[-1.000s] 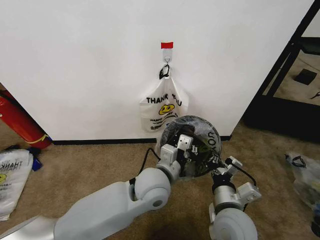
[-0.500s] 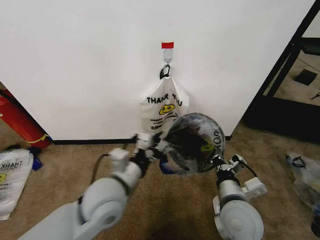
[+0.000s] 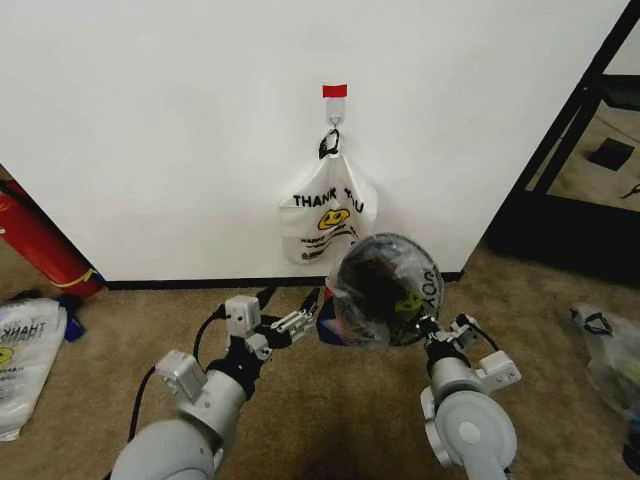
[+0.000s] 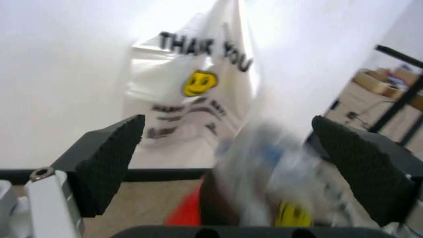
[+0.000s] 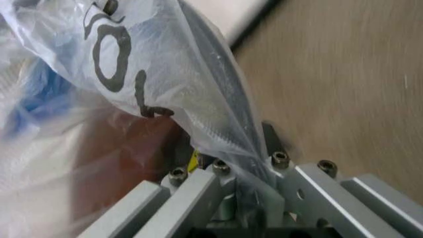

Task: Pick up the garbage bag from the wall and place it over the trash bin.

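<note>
Trash bin point(image 3: 385, 290) mostly hidden under garbage bag point(image 3: 400, 262); mesh shows only dimly through plastic. Left wrist view: garbage bag point(image 4: 278, 168) motion-blurred, lettering unreadable. Right gripper point(image 3: 432, 332) fingertips covered by bag film; in right wrist view plastic point(image 5: 165, 74) runs down between fingers, grip point hidden. Fire extinguisher point(image 3: 35, 245) cut by left edge. White bag on floor point(image 3: 25, 355) cut off, text partial. Small print on hanging THANK YOU bag point(image 3: 325, 215) too small to read.
</note>
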